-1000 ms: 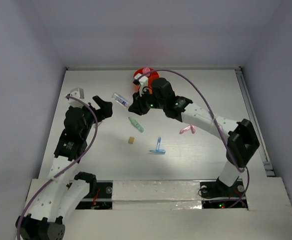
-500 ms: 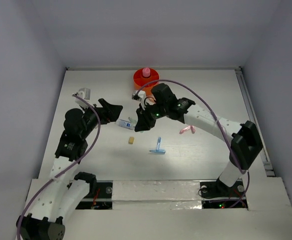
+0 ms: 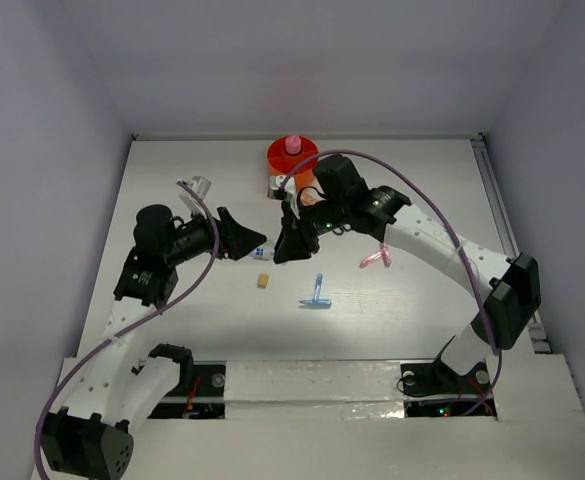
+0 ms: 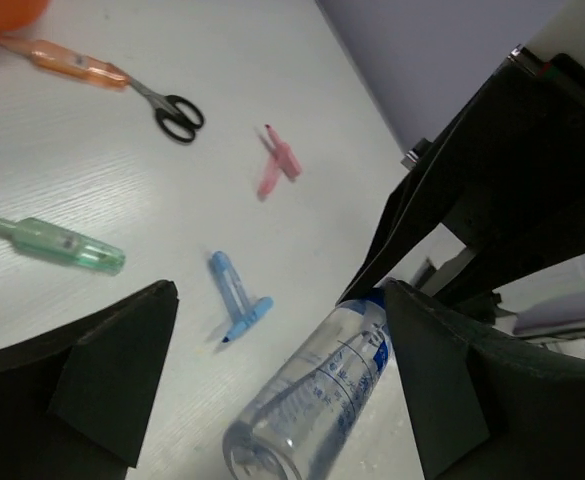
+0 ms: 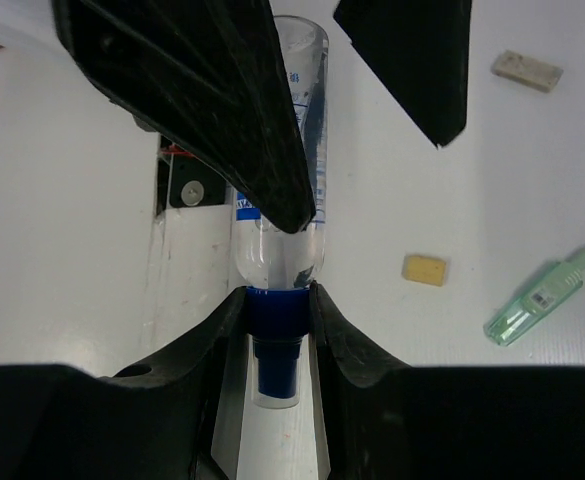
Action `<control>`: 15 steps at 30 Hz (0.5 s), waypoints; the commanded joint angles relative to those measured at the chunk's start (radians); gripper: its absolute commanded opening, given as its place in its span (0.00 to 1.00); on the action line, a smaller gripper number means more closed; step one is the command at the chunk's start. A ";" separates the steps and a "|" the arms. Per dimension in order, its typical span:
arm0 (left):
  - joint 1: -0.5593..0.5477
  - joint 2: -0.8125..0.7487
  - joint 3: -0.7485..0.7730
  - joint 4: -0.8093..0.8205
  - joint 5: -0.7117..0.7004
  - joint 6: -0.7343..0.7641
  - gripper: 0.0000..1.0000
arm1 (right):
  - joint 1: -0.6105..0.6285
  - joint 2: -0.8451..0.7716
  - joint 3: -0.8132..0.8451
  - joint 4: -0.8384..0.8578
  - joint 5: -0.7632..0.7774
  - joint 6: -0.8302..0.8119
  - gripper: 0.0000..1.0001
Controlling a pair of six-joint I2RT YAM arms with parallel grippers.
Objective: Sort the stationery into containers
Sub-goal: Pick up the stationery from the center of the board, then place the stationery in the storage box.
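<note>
**A:** What lies nearest our bases?

**B:** The light-blue T-shaped piece (image 3: 316, 295) and the tan eraser cube (image 3: 263, 281) lie apart on the table (image 3: 402, 320). A little beyond them are the green marker (image 4: 67, 243) and the pink piece (image 3: 375, 260).

**A:** And at mid-table?

**B:** Our right gripper (image 5: 277, 310) is clamped on the blue cap (image 5: 275, 350) of the clear bottle (image 4: 312, 400), whose base points toward our left arm. Our left gripper (image 4: 280, 300) has its jaws spread wide, one on each side of the bottle's body. As far as we can see, neither jaw touches it.

**A:** So which step are we in?

**B:** We judge it to be a handover of the bottle from right to left, with the left grip not yet made.

**A:** What does the next move call for?

**B:** We should close the left jaws squarely on the body before the right lets go. The bottle is smooth and round and could slip or roll.

**A:** And farther back?

**B:** The black-handled scissors (image 4: 177, 115) lie loose. At the far edge stands the orange tub (image 3: 275, 158), with a pink cap (image 3: 293, 145) showing inside it. We think the bottle goes there.
</note>
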 commanded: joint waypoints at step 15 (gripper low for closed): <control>0.026 -0.024 -0.081 0.222 0.321 -0.139 0.41 | -0.083 0.096 0.156 -0.138 -0.183 -0.172 0.00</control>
